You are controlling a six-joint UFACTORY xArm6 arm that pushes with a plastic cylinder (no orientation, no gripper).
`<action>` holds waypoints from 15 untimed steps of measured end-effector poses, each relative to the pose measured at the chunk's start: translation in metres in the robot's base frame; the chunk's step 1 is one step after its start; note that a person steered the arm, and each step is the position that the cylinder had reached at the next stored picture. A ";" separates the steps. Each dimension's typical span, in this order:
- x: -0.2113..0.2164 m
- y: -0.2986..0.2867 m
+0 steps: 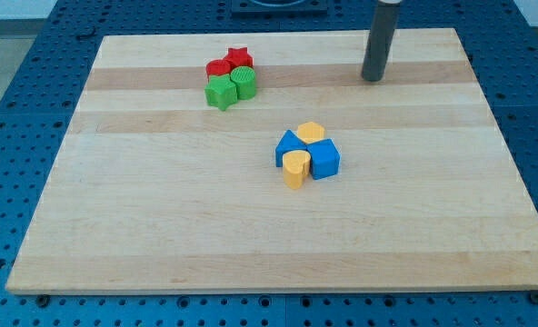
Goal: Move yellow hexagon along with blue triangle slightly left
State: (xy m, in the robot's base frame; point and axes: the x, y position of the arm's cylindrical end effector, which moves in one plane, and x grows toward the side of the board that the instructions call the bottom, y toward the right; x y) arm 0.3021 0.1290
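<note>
Up near the view's top right, the dark rod (378,41) stands upright on the wooden board (160,236), and my tip (372,79) is planted on bare wood, touching no block. No jaws on this arm, just that plain rod end, and it has hold of nothing.

Down from it and toward the view's left, near the middle of the board, sits a tight cluster of four. The yellow hexagon (311,132) is at the back, the blue triangle (288,146) just at its left, pressed against it. A blue cube (324,158) sits on the right side of the cluster, and a yellow heart-like block (294,168) is at the front, wedged between the two blue pieces.

Well apart, at the view's upper left, is a second huddle: a red star (239,58) and another red block (219,68) behind, a green star-like block (221,92) and a green ribbed cylinder (244,82) in front, all touching.
</note>
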 end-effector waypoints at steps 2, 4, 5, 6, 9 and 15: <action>0.015 -0.037; 0.065 -0.044; 0.088 -0.046; 0.095 -0.049; 0.130 -0.072; 0.137 -0.110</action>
State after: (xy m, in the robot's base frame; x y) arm 0.4388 0.0193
